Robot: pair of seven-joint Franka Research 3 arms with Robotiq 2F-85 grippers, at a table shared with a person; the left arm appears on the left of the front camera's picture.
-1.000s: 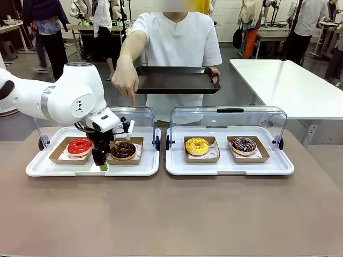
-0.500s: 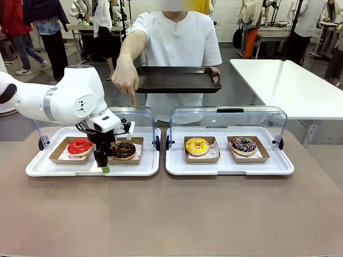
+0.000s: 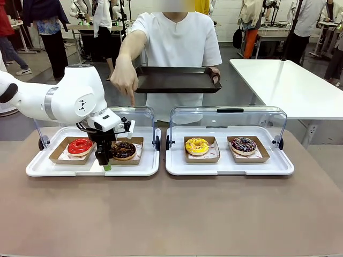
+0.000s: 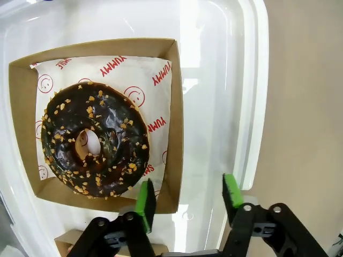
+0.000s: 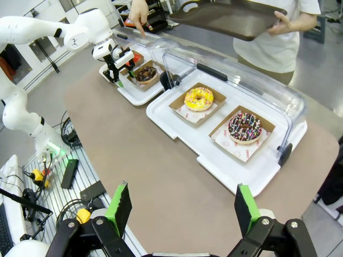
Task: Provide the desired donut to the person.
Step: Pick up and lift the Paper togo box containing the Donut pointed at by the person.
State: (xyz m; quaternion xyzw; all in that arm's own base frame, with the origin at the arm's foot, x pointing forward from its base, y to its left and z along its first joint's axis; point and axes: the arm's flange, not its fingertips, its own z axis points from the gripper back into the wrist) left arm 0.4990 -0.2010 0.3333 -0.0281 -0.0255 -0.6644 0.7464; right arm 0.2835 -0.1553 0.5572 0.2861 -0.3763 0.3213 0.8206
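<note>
The person (image 3: 177, 43) in white points a finger (image 3: 132, 99) down at the left white tray (image 3: 144, 169) and holds a dark serving tray (image 3: 177, 79) in the other hand. Below the finger lies a chocolate donut (image 3: 124, 149) with nut crumbs (image 4: 95, 140) in a cardboard box (image 4: 174, 107). My left gripper (image 3: 104, 162) hangs at that box's near side. Its green pads (image 4: 144, 206) straddle the box's wall with a gap on both sides, so my left gripper (image 4: 187, 199) is open. My right gripper (image 5: 182, 206) is wide open, high above the table.
A red donut (image 3: 80, 145) sits left of the chocolate one. The right white tray (image 3: 230, 169) holds a yellow donut (image 3: 196, 145) and a sprinkled chocolate donut (image 3: 244, 144). Both clear lids (image 3: 228, 115) stand raised behind the trays. The brown tabletop (image 3: 171, 214) is bare in front.
The left gripper's jaws have narrowed around the chocolate donut's box edge and the gripper has lowered slightly. The person's pointing hand and the dark tray have stayed put.
</note>
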